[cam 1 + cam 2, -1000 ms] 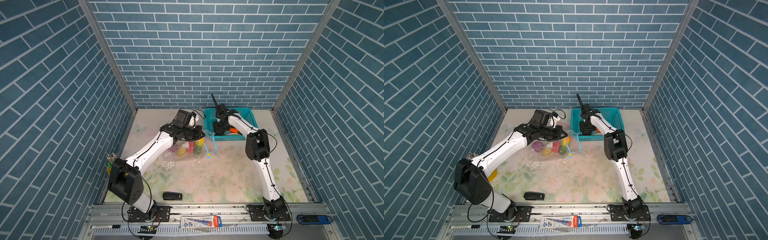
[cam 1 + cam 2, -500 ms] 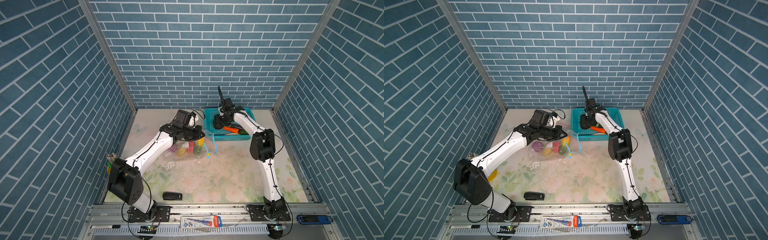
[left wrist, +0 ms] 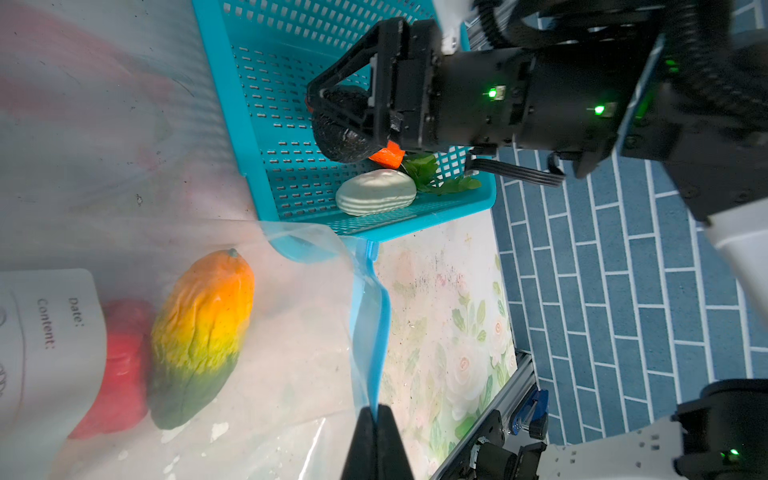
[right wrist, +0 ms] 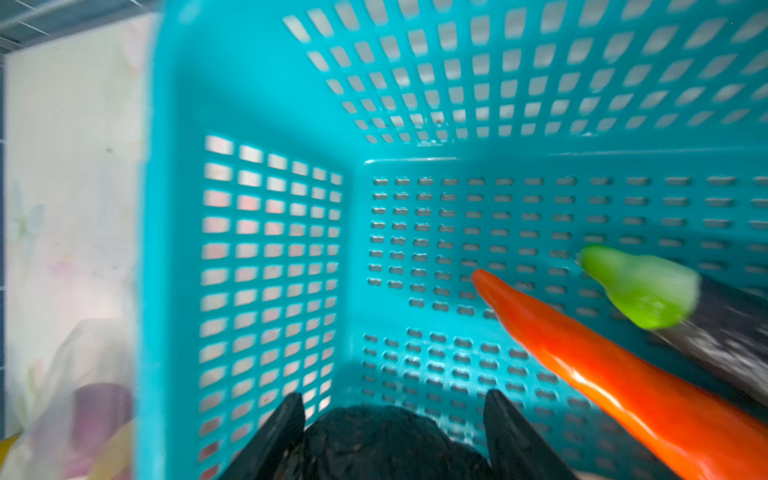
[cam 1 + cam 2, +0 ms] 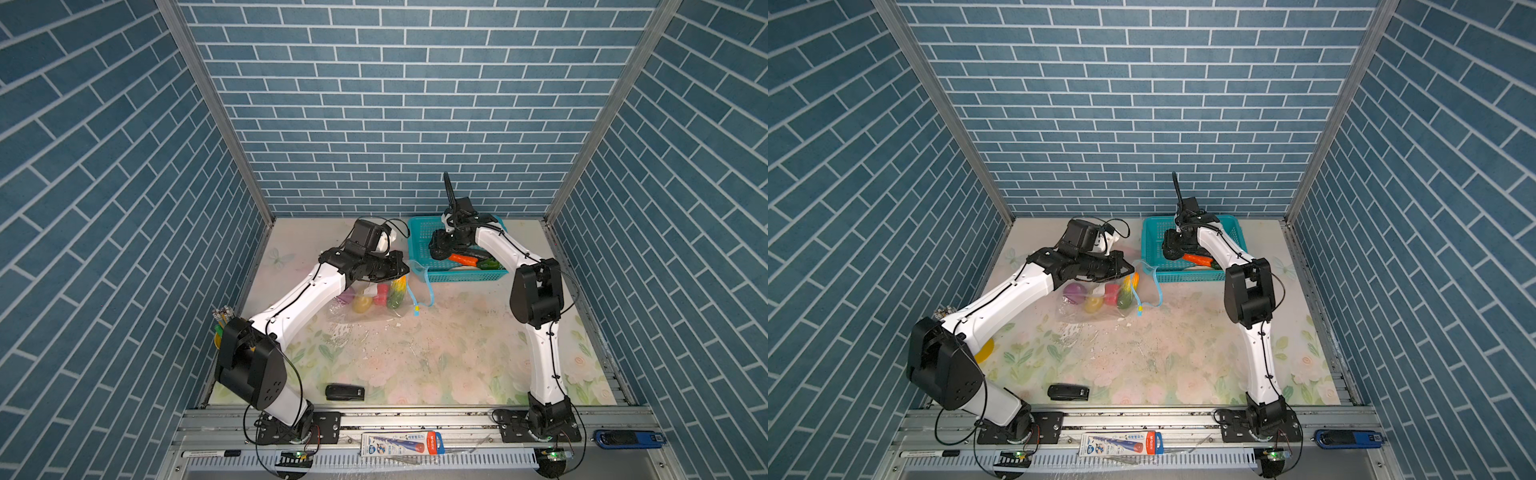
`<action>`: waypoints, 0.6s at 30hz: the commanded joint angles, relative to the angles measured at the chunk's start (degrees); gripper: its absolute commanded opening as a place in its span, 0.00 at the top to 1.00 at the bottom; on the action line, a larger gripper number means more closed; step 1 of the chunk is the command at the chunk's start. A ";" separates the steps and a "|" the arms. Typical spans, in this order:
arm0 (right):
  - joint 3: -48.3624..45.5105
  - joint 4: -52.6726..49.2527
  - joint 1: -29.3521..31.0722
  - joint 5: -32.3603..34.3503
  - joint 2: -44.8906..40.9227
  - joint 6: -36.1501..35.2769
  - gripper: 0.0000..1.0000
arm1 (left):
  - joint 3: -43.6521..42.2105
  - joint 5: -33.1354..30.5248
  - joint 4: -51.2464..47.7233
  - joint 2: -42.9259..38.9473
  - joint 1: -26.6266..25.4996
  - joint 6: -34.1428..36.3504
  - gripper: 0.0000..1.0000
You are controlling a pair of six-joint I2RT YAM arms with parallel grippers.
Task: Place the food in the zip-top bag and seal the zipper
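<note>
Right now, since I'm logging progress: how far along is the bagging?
Done: the purple piece, yellow piece, red piece and orange-green piece lie inside the zip-top bag. In hand: the left hand pinches the zipper edge, holding the mouth open; the right hand grips a dark piece inside the basket. Left: carrot, white piece, leafy green and eggplant in the basket, then sealing.

Stereo pair high up front, facing down, wrist cams close-up, both share basket

I see: bag clear crinkly plastic; basket glossy hard plastic, perforated; carrot smooth, shiny; dark lump rough, matt.
</note>
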 commanded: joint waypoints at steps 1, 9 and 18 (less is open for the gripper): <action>-3.59 3.06 -0.28 -1.89 -6.56 0.94 0.40 | -0.76 -0.03 0.30 -1.71 0.39 0.47 1.00; -15.67 8.80 -0.28 -4.09 -17.21 2.08 0.41 | -0.66 -0.16 0.22 -1.82 0.43 0.36 1.00; -31.17 11.61 0.58 -6.11 -31.29 3.81 0.42 | -0.97 0.30 1.44 -1.41 0.43 -0.57 1.00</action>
